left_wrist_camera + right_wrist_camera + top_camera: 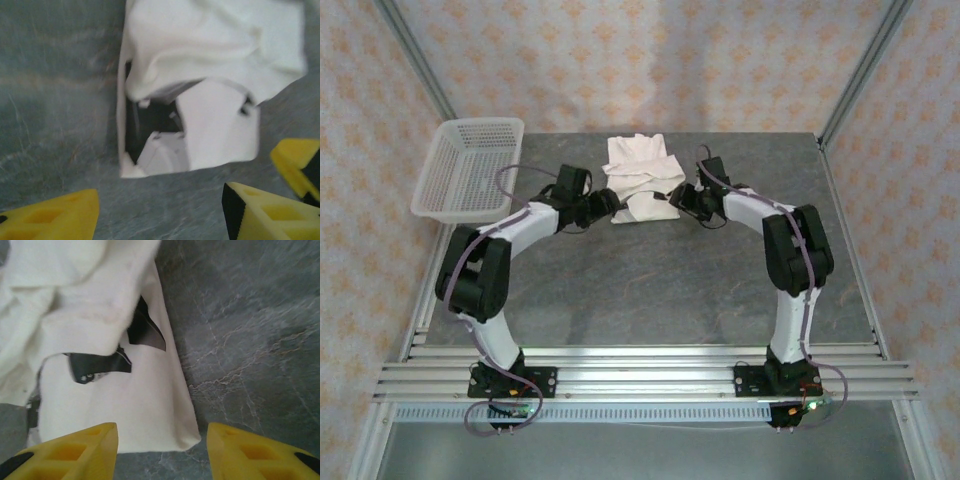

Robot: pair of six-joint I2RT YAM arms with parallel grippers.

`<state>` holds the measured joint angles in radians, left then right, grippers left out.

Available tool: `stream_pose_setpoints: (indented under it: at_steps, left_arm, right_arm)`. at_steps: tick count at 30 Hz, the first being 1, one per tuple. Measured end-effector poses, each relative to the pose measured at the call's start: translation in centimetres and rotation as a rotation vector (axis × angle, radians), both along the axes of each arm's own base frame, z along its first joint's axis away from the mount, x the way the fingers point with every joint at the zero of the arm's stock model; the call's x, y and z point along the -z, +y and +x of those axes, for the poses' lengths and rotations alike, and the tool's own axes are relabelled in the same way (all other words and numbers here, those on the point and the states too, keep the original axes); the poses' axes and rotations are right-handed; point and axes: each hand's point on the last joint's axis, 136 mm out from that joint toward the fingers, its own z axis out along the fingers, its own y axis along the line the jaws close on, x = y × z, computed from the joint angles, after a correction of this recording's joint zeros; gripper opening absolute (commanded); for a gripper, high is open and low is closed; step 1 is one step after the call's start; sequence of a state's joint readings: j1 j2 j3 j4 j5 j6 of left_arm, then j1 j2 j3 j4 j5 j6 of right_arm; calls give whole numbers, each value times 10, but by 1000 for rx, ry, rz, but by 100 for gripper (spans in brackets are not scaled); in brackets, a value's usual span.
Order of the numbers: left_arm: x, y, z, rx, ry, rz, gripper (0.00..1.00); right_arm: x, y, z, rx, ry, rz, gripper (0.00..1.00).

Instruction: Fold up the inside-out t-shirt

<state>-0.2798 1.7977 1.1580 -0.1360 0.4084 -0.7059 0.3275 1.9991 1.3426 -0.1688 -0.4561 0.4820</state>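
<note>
My left gripper and right gripper both stand open, yellow fingers spread wide. The bunched, off-white thin cloth t-shirt lies on the grey table between them, just ahead of each.

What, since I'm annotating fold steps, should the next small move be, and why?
Probably move in on the t-shirt and grip its near side edges. The left gripper and right gripper flank it with jaws open and empty, and its top layer lies rumpled with gaps beneath, so the fold looks unfinished.
</note>
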Motion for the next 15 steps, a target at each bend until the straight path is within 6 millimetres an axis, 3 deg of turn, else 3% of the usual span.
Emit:
stream_pose_setpoints:
  at_steps: [2, 5, 9, 15]
  left_arm:
    - [18, -4, -2, 10, 35, 7, 66]
    - [37, -6, 2, 11, 60, 10, 64]
    - [48, -11, 14, 5, 61, -4, 51]
    - [57, -19, 26, -12, 67, -66, 34]
  right_arm:
    - [8, 5, -1, -15, 11, 8, 47]
    - [19, 10, 3, -23, 24, 12, 37]
    - [28, 12, 5, -20, 40, 19, 12]
    - [27, 14, 6, -23, 38, 32, 6]
